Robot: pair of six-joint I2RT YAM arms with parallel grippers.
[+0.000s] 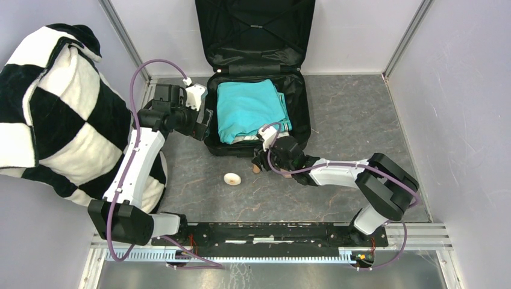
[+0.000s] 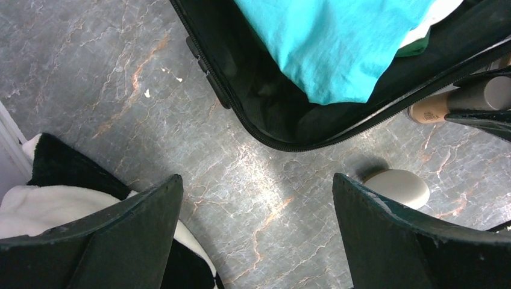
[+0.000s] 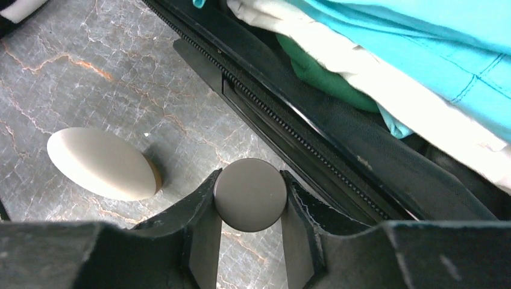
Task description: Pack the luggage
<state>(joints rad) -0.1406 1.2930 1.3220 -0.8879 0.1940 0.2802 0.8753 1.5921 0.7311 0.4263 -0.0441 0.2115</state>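
**Right gripper** (image 3: 250, 180): the jaws are clamped on the dark round cap (image 3: 250, 198) of a small bottle, with both fingers (image 3: 205, 211) pressed against its sides. The luggage (image 3: 289, 114) lies open just beyond the fingertips, its zippered rim running past the cap. Past that rim, green cloth (image 3: 319, 72), white cloth (image 3: 385, 90) and teal cloth (image 3: 434, 36) lie stacked inside. To the left of the jaws, a pale oval object (image 3: 99, 162) rests on the marbled table (image 3: 90, 72), apart from the cap.

**Left gripper** (image 2: 258, 180): the jaws stand wide apart and hold nothing. A corner of the luggage lies ahead of the fingertips, not touching them. The checkered blanket (image 2: 36, 205) sits beside one finger.
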